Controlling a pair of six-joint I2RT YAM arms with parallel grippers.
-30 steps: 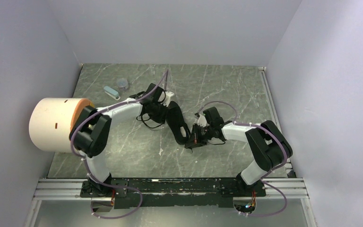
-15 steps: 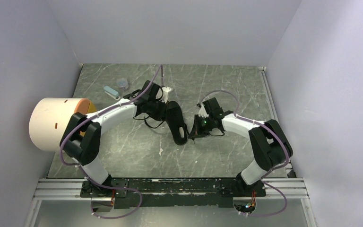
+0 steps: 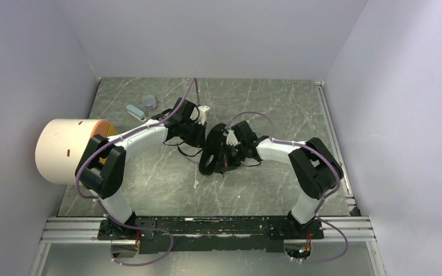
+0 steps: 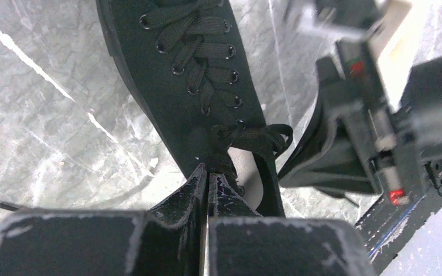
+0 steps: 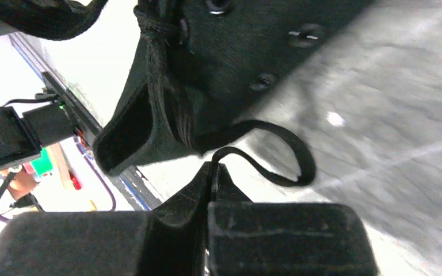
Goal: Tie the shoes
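The shoe (image 4: 190, 86) is matt black cloth with flat fabric laces (image 4: 198, 49) and shiny metal eyelets (image 4: 230, 53). Beneath the shoe, the table (image 4: 46, 115) looks like smooth grey marbled stone. The left claw (image 4: 207, 175) is scuffed matt black plastic.

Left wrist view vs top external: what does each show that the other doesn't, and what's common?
Left wrist only: eyelets and crossed laces up close, and the left gripper shut on them near the ankle opening. Top external only: the white-and-orange cylinder, two small items at the far left, both arms whole. Both: the black shoe on the marbled table, the right arm beside it.
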